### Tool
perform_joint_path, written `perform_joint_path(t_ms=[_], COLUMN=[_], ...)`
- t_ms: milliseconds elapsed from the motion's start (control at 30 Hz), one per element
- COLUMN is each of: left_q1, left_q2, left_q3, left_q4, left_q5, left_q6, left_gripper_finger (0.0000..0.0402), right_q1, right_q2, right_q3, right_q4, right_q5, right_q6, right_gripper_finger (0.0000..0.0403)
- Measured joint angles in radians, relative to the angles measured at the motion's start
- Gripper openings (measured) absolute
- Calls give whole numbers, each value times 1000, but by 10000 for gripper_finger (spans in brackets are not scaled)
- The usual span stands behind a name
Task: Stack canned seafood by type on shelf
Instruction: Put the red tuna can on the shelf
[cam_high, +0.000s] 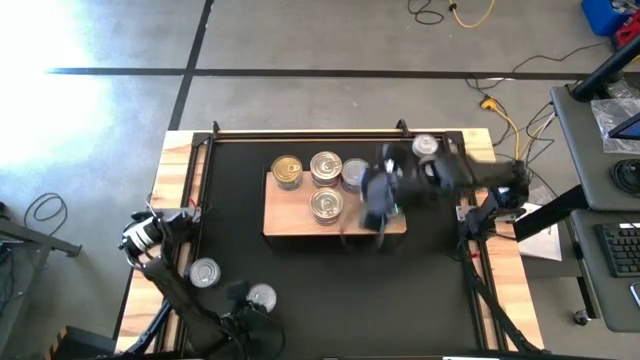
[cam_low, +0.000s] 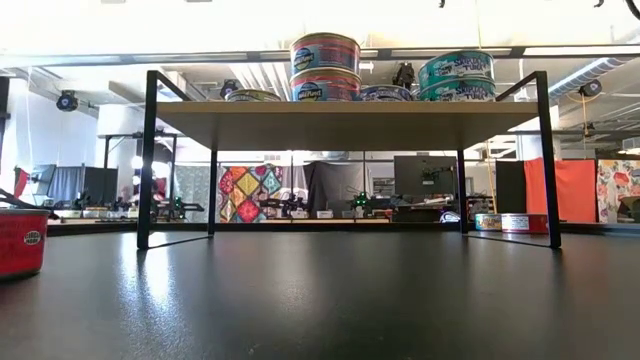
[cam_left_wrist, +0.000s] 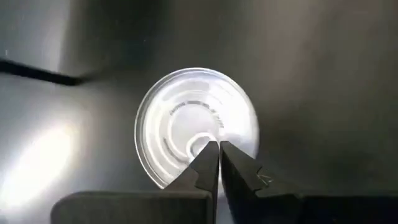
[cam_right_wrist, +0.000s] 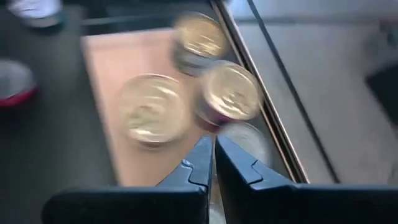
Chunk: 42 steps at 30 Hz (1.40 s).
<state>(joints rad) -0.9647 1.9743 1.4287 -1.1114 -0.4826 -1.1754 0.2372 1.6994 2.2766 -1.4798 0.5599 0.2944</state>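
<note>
Tins on shelf: four showing from above on the shelf (cam_high: 290, 222), a pale wood board on black legs sitting mid-mat. A gold-lidded tin (cam_high: 287, 171) is sitting at the far left corner, a second tin (cam_high: 325, 167) just right of it, a silver-lidded tin (cam_high: 353, 175) right again, and a fourth tin (cam_high: 327, 204) nearer, below the second. In the low view one stack (cam_low: 325, 67) of two is standing mid-shelf, a teal stack (cam_low: 456, 75) to its right, and a flat tin (cam_low: 252, 95) to its left.

Tins off shelf: a silver tin (cam_high: 205, 272) is lying on the mat (cam_high: 420, 290) at near left, another silver tin (cam_high: 262, 296) just right of it, and one tin (cam_high: 424, 146) at the far right, beyond the right arm. A red-labelled tin (cam_low: 20, 242) is showing at the low view's left edge.

Left gripper (cam_left_wrist: 217, 148): hanging directly over the near silver tin, fingers pressed together, holding nothing.

Right gripper (cam_high: 378, 212): hovering over the shelf's right end, blurred, fingers closed and empty; its arm is covering that end of the board.

Surroundings: wooden table rim (cam_high: 175, 170) framing the mat; cables (cam_high: 500, 110) lying on the floor beyond the far right corner; a desk with keyboard (cam_high: 620, 245) standing at far right.
</note>
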Motion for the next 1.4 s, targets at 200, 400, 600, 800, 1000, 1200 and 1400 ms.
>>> perform_joint_path(t_ms=[200,400,600,800,1000,1200,1400], left_q1=[-8,2,43,76,84,74,-3], left_q2=[18,3,-48,-86,-161,-305,-372], left_q3=[161,285,257,205,80,-146,-257], left_q4=[-82,-270,-340,-277,-250,-70,10], left_q5=[-108,-144,72,220,287,255,198], left_q6=[-116,-253,-218,-96,-18,-62,-81], left_gripper_finger=[0,0,0,20,65,101,153], right_q1=[166,333,478,605,750,754,677], right_q2=[4,1,-9,-29,-30,-28,23], right_q3=[-2,-15,-159,-372,-542,-738,-806], right_q4=[3,-8,-57,-55,92,432,801], right_q5=[29,24,25,-21,53,45,-43], right_q6=[-25,8,123,367,701,834,788], right_gripper_finger=[13,13,13,13,13,13,20])
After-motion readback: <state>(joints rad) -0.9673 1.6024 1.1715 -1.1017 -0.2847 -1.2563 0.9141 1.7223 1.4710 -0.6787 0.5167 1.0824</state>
